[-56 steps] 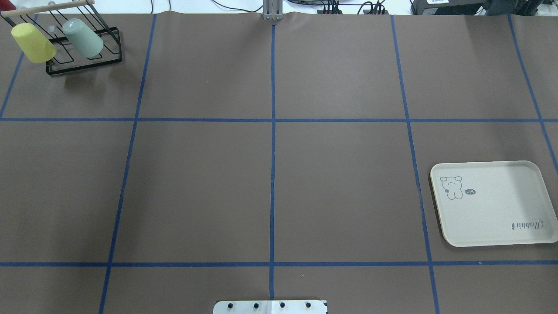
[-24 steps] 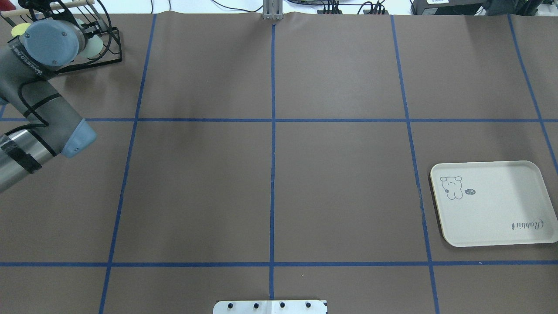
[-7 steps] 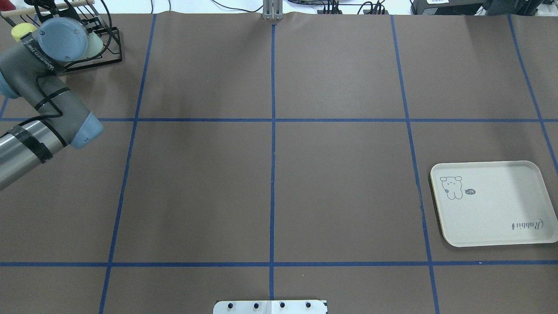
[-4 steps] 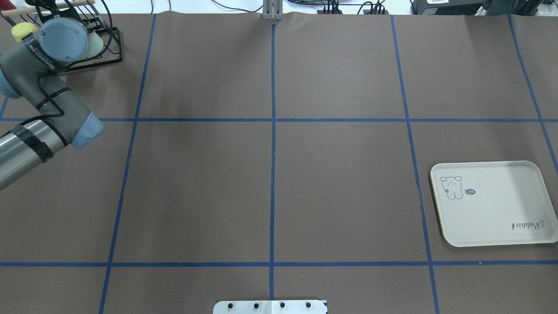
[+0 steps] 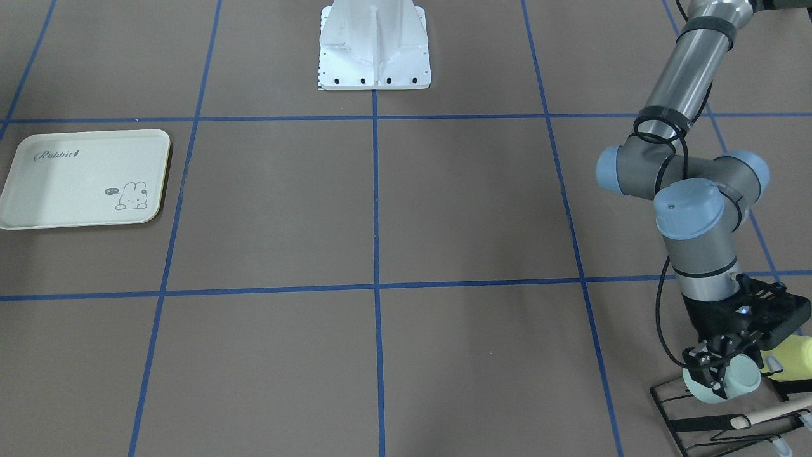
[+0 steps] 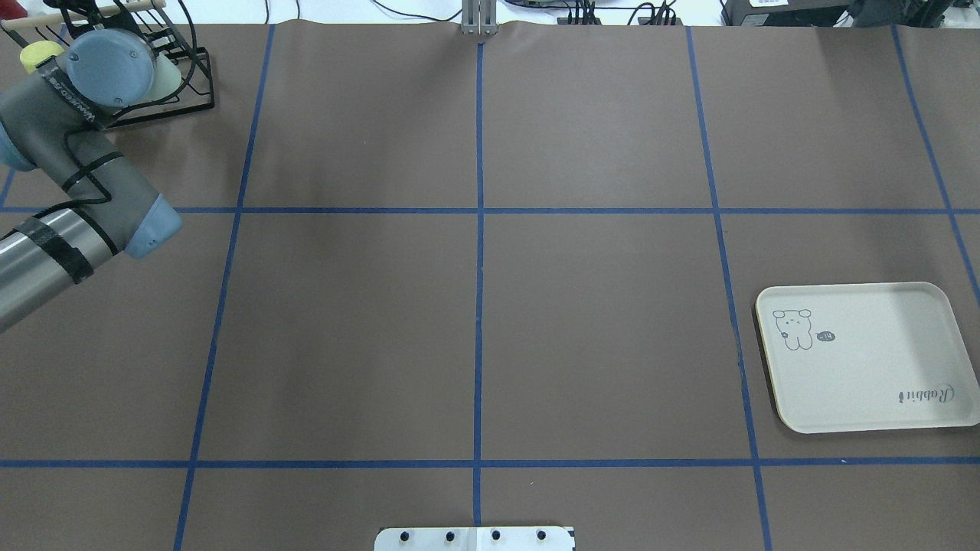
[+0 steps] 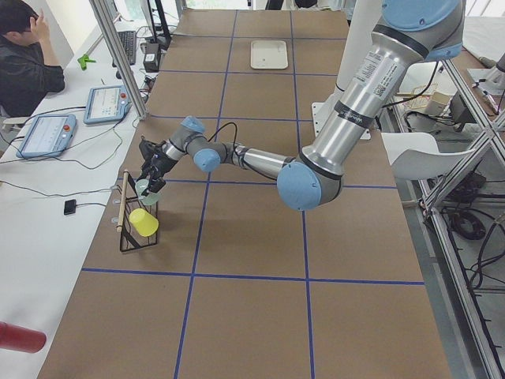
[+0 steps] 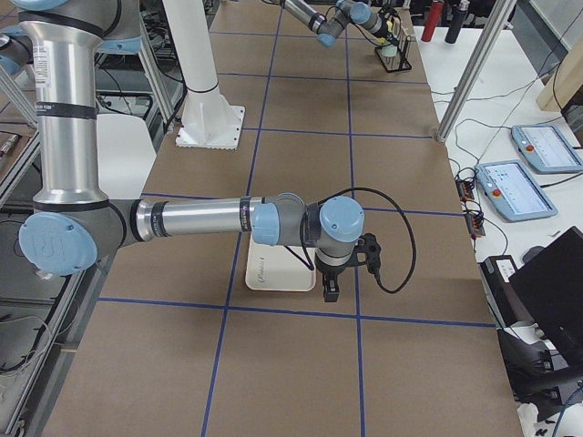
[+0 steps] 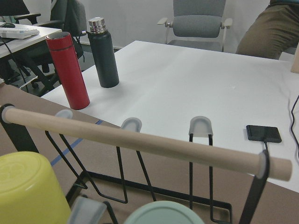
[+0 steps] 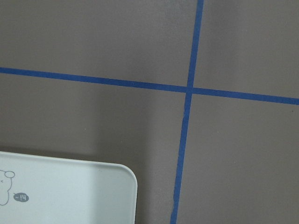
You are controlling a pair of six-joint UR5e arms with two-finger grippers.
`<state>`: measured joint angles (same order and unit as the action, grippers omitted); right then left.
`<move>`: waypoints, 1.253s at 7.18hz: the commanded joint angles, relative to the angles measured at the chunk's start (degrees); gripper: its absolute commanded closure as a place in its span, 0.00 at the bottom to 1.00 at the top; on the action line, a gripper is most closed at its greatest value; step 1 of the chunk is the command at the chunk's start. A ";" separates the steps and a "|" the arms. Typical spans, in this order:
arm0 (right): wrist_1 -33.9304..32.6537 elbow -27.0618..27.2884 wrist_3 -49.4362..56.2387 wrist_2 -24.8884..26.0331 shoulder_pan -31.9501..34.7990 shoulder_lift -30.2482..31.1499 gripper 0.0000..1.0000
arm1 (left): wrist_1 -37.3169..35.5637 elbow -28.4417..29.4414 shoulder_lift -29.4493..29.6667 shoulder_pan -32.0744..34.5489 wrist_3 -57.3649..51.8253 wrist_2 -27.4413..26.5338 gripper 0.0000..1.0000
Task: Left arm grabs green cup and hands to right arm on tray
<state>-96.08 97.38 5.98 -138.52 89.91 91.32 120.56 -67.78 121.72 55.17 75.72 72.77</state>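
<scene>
Exterior front-facing view has the green cup [image 5: 736,381] mouth-down and tilted on a prong of the black wire rack [image 5: 694,424]; the left gripper [image 5: 712,374] straddles it, jaws spread, though the wrist view shows just a grey prong cap beside the cup wall, both pads out of frame; the yellow cup [image 5: 793,358] sits on the rack's next prong and the wooden bar [image 9: 140,140] crosses the rack's top. Judged from this, the grasp wants centring before the pinch, then a pull along the prong's line so the rack is not dragged; the tray [image 5: 57,203] lies well apart from the rack, the right gripper [image 8: 329,293] by it, its jaws unreadable.
</scene>
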 commanded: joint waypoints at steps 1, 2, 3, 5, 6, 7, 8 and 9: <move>0.02 0.00 -0.09 0.00 0.00 0.00 0.00 | 0.11 -0.51 0.79 0.72 -0.22 0.00 0.69; -0.07 -0.09 0.00 0.00 0.00 0.00 0.00 | 0.03 -1.21 0.88 1.16 -0.57 0.00 0.73; -0.07 -0.18 0.00 0.00 0.00 0.00 0.00 | 0.03 -2.44 0.88 1.77 -0.75 0.00 0.77; -0.07 -0.18 0.00 0.00 0.00 0.00 0.00 | -0.06 -4.11 0.45 2.31 -0.84 0.00 0.79; -0.07 -0.18 0.00 0.00 0.00 0.00 0.00 | -0.15 -4.73 0.18 2.83 -0.93 0.00 0.79; -0.07 -0.09 -0.09 0.00 0.00 0.00 0.00 | -0.15 -6.56 -1.21 3.10 -1.02 0.00 0.80; 0.02 0.00 -0.09 0.00 0.00 0.00 0.00 | -0.24 -9.28 -3.31 3.19 -2.67 0.09 0.81; 0.02 0.35 -0.18 0.00 0.00 0.00 0.00 | -0.50 -12.87 -5.25 4.23 -4.25 0.09 0.82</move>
<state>-96.10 97.41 5.88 -138.51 89.91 91.32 120.30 -76.56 118.95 58.49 73.32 72.83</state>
